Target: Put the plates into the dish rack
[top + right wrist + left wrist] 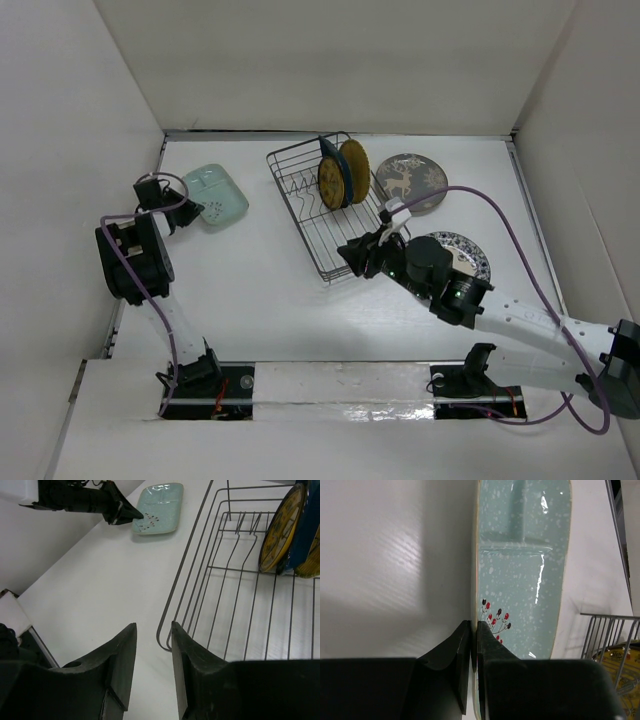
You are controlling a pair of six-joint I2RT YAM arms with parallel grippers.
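Observation:
The pale mint rectangular dish (pixel 218 192) lies at the far left of the table. My left gripper (pixel 192 213) is shut on its near rim; in the left wrist view the fingers (pixel 465 645) pinch the edge of the dish (pixel 520 570). The dark wire dish rack (pixel 312 210) stands mid-table and holds two yellow plates (pixel 331 183) with the dark blue dish between them, all upright. My right gripper (pixel 352 256) is open and empty at the rack's near corner (pixel 170 640). The grey deer plate (pixel 410 182) and the blue-and-white plate (pixel 470 256) lie right of the rack.
White walls close in the table at the left, back and right. My right arm covers part of the blue-and-white plate. The right wrist view shows the left gripper (pixel 117 511) at the mint dish (pixel 160 505) and the rack's wire floor (pixel 250 625).

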